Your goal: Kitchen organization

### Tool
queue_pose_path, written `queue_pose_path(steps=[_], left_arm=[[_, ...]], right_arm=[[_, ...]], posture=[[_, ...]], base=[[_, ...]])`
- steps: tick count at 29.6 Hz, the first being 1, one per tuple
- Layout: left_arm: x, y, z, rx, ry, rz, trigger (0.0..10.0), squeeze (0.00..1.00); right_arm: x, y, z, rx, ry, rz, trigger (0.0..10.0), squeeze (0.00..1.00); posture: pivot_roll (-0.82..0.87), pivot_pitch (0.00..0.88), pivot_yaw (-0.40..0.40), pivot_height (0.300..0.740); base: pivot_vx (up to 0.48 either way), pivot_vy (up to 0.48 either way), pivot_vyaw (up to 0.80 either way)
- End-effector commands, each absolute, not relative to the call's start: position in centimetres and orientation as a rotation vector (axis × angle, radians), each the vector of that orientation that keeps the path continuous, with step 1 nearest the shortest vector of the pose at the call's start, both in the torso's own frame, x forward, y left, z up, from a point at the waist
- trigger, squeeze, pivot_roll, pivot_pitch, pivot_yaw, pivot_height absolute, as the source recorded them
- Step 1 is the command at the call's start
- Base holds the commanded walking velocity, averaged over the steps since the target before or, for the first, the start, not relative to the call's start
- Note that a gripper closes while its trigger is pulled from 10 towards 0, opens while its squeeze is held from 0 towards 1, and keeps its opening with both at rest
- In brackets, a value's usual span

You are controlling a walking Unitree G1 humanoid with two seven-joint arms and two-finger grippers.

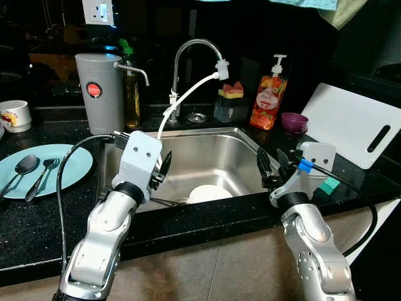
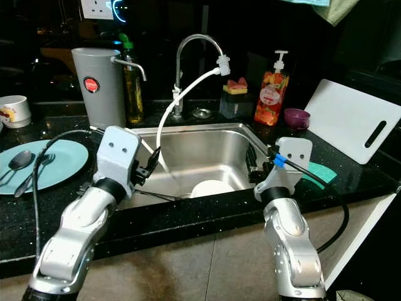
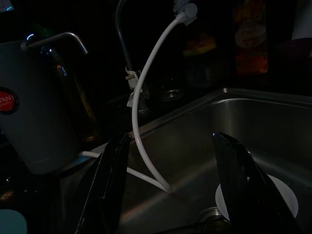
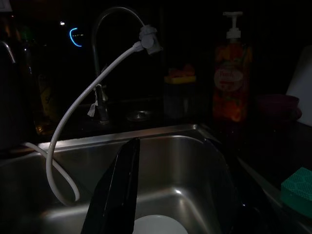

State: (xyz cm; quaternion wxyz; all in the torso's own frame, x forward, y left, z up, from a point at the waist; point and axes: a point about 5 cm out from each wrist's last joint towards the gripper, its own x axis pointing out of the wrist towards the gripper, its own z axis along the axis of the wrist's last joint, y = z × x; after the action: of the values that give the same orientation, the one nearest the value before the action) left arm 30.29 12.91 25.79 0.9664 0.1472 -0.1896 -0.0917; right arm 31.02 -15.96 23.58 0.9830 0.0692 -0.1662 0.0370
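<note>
Both hands, left hand and right hand, spread apart over one sink holding one white plate.

A black speckled counter runs across a dim kitchen, with a steel sink sunk into it. The wall behind lies in deep shadow, bearing a white socket plate. Below the counter's edge, pale cabinet fronts show.

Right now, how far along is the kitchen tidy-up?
Done: nothing clearly. In hand: nothing; left gripper and right gripper hover open over the sink. Left: the white plate lies in the basin, and a spoon and a fork lie on the blue plate.
</note>
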Motion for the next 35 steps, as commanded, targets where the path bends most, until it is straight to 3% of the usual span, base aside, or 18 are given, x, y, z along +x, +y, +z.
queue_pose_path(steps=[1,35], left_arm=[[30.45,12.69,25.70,0.307,-0.382,-0.192,10.0,0.00],[30.40,12.69,25.66,0.305,-0.380,-0.191,10.0,0.00]], right_arm=[[31.17,-16.01,23.73,0.128,-0.341,0.072,10.0,0.00],[31.07,-16.10,23.64,0.129,-0.338,0.066,10.0,0.00]], posture=[[0.17,0.010,-0.110,0.740],[0.17,0.019,-0.105,0.740]], base=[[0.000,0.000,0.00],[0.000,0.000,0.00]])
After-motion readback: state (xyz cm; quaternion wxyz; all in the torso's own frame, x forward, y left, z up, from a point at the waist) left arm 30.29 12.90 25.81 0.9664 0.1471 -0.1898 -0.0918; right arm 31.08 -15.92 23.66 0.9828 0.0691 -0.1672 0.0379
